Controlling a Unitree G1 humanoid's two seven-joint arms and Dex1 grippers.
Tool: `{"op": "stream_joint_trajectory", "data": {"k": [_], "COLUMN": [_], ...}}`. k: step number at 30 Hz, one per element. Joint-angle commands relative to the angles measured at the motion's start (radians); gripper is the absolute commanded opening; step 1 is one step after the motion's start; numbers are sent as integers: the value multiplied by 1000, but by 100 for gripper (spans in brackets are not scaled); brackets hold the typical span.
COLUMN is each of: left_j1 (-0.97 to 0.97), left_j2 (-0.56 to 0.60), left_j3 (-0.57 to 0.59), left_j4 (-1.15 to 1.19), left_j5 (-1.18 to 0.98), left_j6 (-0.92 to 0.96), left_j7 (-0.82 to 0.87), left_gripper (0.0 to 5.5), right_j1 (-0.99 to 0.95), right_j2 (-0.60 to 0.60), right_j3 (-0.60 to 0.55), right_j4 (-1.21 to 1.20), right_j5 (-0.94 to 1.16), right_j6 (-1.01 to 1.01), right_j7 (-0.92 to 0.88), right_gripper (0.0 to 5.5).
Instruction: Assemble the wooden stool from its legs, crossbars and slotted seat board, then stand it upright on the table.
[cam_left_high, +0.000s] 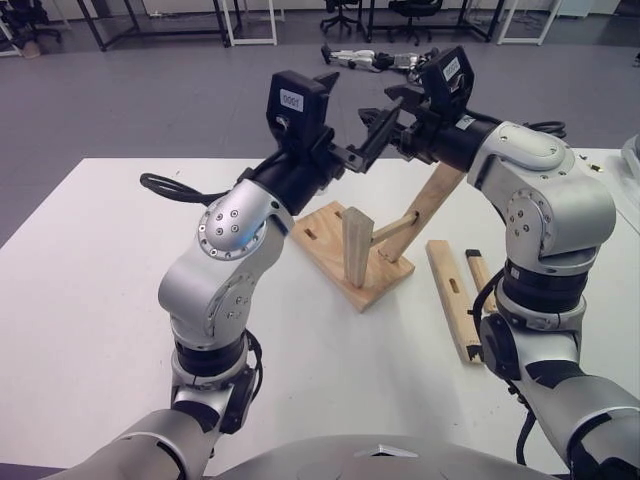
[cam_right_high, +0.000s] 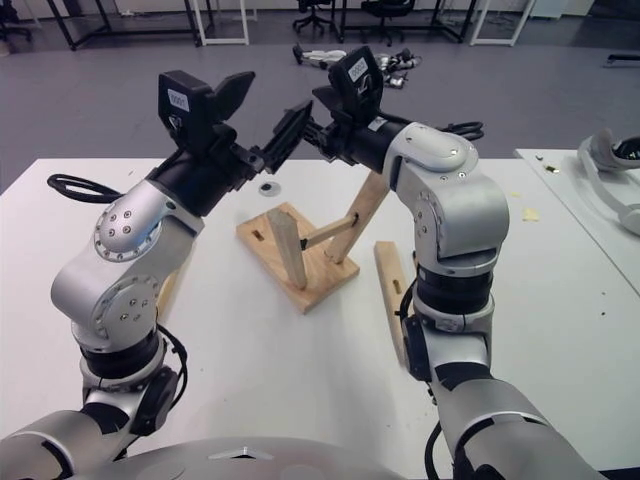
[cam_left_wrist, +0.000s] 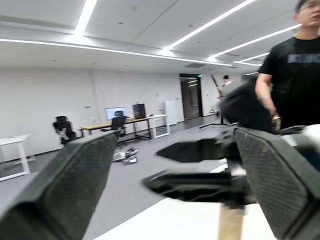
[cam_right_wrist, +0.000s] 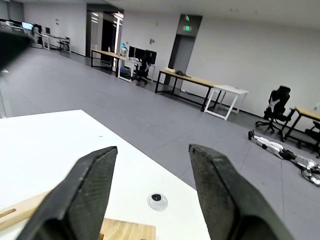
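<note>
Hovering above the worktop (cam_left_high: 100, 260), the left claw (cam_left_wrist: 175, 135) has its two fingers (cam_left_wrist: 75, 190) spread wide with nothing held between them. It points toward the right claw (cam_right_wrist: 152, 150), which is close in front of it, also spread apart and empty. Both claws are raised above the half-built stool and touch none of its wood, as far as the head views show. Below them the seat board (cam_left_high: 320, 240) lies flat on the worktop with one leg (cam_left_high: 356, 245) standing upright in it. A second leg (cam_left_high: 428, 205) leans at a slant, its top end just under the right arm's wrist; whether they touch I cannot tell. A short crossbar (cam_left_high: 392, 230) runs between the two legs. To the right, apart from the board, a loose leg (cam_left_high: 452, 295) lies flat on the worktop beside the right arm.
</note>
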Motion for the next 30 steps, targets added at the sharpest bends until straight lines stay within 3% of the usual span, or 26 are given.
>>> {"op": "stream_joint_trajectory", "data": {"k": [1,13,15,17,19,24,30], "left_j1": [76,233,243,244,234,229,226], "left_j2": [21,167,175,186,196,171,192], "left_j3": [-29,-127,-138,-148,-155,-169,-162], "left_j4": [-30,53,56,68,85,120,142], "left_j5": [-29,87,99,119,134,154,181], "left_j6": [56,-44,-57,-74,-94,-128,-175], "left_j7": [-5,-33,-32,-31,-35,-23,-36], "left_gripper": [426,426,426,426,426,426,426], "right_j1": [49,186,337,541,639,547,361], "right_j2": [0,82,117,44,-40,-29,24], "right_j3": [13,-10,55,234,335,258,102], "right_j4": [-28,-20,8,97,141,196,25], "right_j5": [19,117,122,94,87,92,183], "right_j6": [35,-18,-34,-77,-69,-162,-165], "right_j7": [-52,-139,-150,-88,-36,-77,-142], "right_gripper": [266,266,266,266,266,266,266]}}
